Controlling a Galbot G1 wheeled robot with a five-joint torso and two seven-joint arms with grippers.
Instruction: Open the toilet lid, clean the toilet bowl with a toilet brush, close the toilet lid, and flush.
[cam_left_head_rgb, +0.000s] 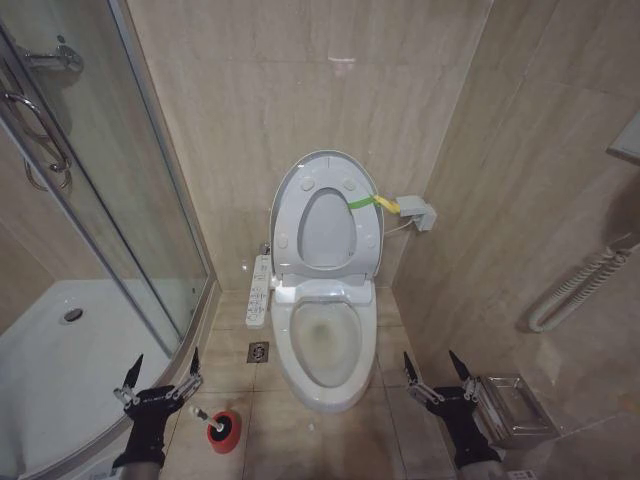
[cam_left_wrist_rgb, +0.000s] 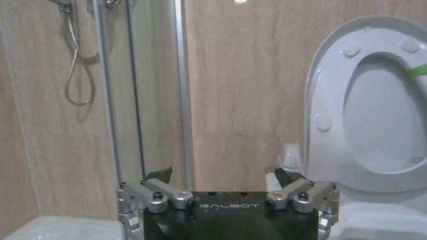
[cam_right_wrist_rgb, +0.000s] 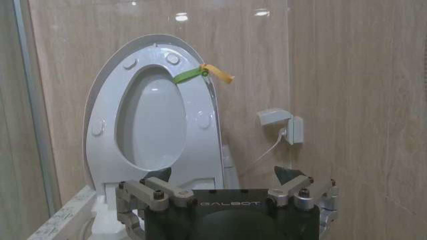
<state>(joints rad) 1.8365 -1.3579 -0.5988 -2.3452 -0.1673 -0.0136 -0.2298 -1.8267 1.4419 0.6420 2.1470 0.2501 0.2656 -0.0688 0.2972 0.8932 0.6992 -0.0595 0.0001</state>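
Note:
The toilet lid (cam_left_head_rgb: 325, 235) stands raised against the back wall with the ring seat up in front of it and a yellow-green band (cam_left_head_rgb: 372, 202) at its right edge. Below it the white toilet bowl (cam_left_head_rgb: 325, 340) lies uncovered. The toilet brush (cam_left_head_rgb: 203, 412) sits in its red cup holder (cam_left_head_rgb: 224, 430) on the floor left of the bowl, with its thin white handle leaning left. My left gripper (cam_left_head_rgb: 167, 357) hangs open just left of the brush and holds nothing. Right of the bowl, my right gripper (cam_left_head_rgb: 429, 356) is open too. The raised toilet lid (cam_left_wrist_rgb: 383, 125) (cam_right_wrist_rgb: 150, 120) also appears beyond the left gripper (cam_left_wrist_rgb: 221, 175) and the right gripper (cam_right_wrist_rgb: 221, 172).
A glass shower door (cam_left_head_rgb: 100, 200) and a curved white shower tray (cam_left_head_rgb: 60, 350) close off the left. A button panel (cam_left_head_rgb: 258, 290) flanks the bowl above a floor drain (cam_left_head_rgb: 258, 351). A metal box (cam_left_head_rgb: 510, 405) sits at the right, with a wall box (cam_left_head_rgb: 415, 211) and a white coiled cord.

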